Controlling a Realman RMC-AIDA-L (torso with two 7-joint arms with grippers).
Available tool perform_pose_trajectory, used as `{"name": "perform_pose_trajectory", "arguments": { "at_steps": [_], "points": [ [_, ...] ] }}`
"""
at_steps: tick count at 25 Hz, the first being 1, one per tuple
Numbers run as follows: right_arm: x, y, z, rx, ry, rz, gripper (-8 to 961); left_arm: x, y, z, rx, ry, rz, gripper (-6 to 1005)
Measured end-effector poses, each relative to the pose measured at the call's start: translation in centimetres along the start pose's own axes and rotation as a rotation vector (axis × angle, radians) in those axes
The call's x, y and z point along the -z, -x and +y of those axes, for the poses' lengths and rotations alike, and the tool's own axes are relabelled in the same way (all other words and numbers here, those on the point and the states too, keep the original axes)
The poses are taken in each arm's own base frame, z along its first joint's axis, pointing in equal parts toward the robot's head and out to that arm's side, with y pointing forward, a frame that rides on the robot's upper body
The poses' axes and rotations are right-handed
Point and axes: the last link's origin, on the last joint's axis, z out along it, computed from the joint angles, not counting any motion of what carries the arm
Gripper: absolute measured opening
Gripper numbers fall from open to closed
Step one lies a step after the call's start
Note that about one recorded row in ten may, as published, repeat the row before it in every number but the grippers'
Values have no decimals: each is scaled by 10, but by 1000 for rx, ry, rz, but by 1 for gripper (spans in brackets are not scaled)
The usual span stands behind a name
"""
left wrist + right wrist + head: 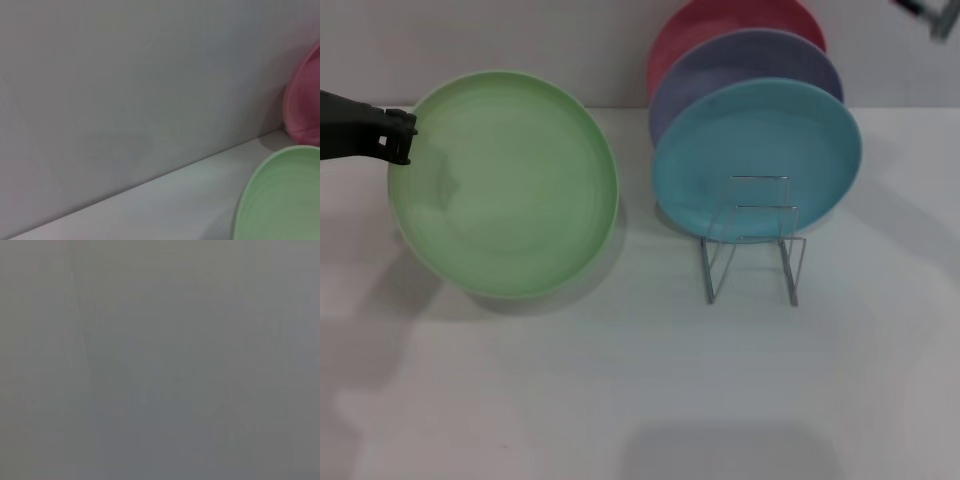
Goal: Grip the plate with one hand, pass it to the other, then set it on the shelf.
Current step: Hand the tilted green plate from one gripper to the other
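The light green plate [505, 185] is at the left in the head view, tilted with its face toward me and casting a shadow on the table. My left gripper [400, 135] comes in from the left edge and is shut on the plate's left rim. The plate's edge also shows in the left wrist view [280, 200]. The silver wire shelf [752, 245] stands right of centre, with several plates leaning in its back part. Only a dark bit of my right gripper [928, 14] shows, at the top right corner, far from the plate. The right wrist view shows only plain grey.
A teal-blue plate [757, 155], a purple plate [745, 65] and a red plate [720, 25] lean upright in a row on the shelf's back part. The red plate also shows in the left wrist view [305, 110]. A grey wall closes the white table [620, 400] at the back.
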Motion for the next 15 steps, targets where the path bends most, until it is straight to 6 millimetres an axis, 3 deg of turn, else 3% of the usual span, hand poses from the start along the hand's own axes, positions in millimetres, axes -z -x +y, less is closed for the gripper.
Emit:
{"name": "perform_pose_trajectory", "arguments": {
  "at_steps": [2, 4, 9, 15],
  "points": [
    [-6, 4, 3, -3, 6, 52, 722, 0, 1, 0, 1, 0, -2, 45],
    [-25, 8, 15, -18, 46, 287, 721, -1, 1, 0, 1, 1, -4, 46],
    [-42, 3, 30, -46, 129, 534, 717, 0, -2, 1, -6, 2, 6, 48],
    [-44, -3, 32, 2, 128, 590, 712, 2, -5, 2, -12, 4, 13, 51]
  ]
}}
